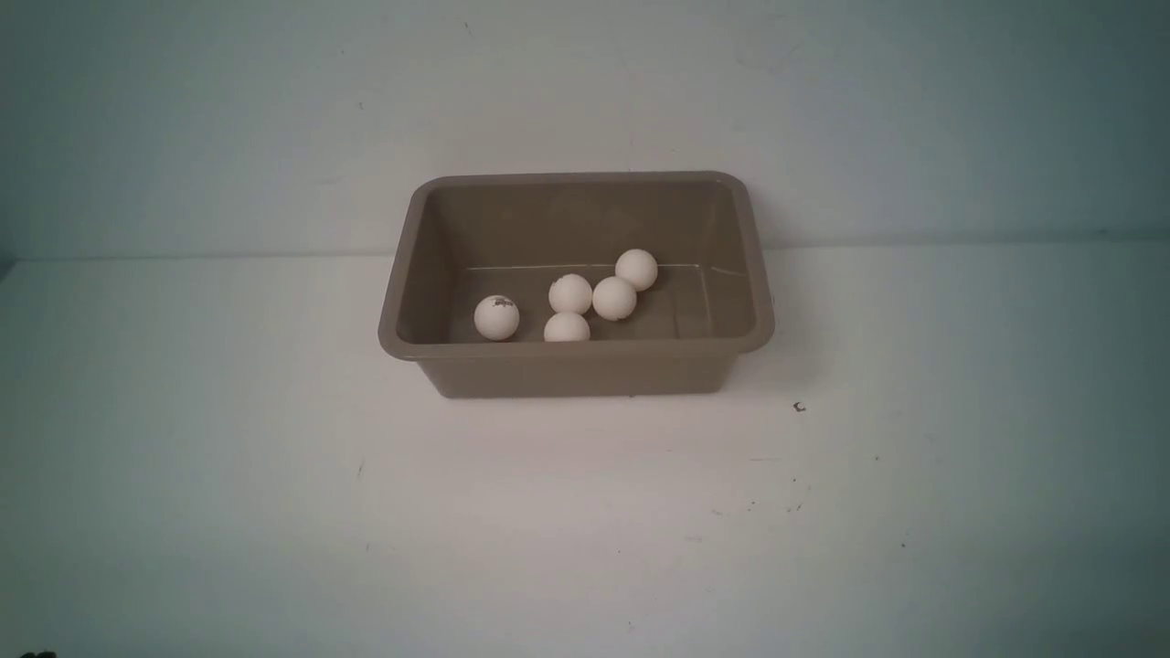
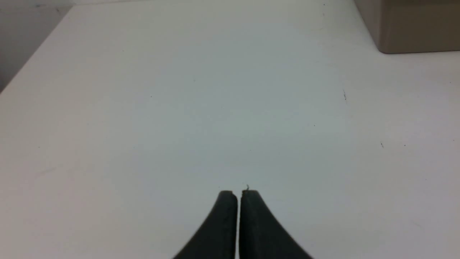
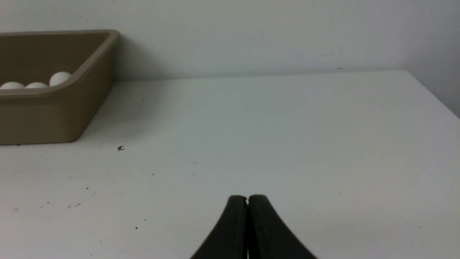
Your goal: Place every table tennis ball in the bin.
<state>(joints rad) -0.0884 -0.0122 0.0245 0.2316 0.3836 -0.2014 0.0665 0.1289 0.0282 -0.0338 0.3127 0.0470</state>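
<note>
The taupe-brown bin (image 1: 585, 370) stands at the back middle of the white table. Several white table tennis balls lie inside it: one at the left with a dark mark (image 1: 496, 318), the others clustered near the middle (image 1: 614, 298). Neither arm shows in the front view. In the left wrist view my left gripper (image 2: 239, 194) is shut with nothing in it, over bare table, and a corner of the bin (image 2: 413, 32) is far off. My right gripper (image 3: 247, 198) is shut and empty too, well away from the bin (image 3: 54, 115), where the tops of three balls (image 3: 59, 78) show over the rim.
A pale wall rises right behind the bin. A small dark speck (image 1: 800, 408) lies on the table to the right of the bin, also seen as the speck (image 3: 120, 148) in the right wrist view. The table's edge (image 2: 32, 61) shows in the left wrist view.
</note>
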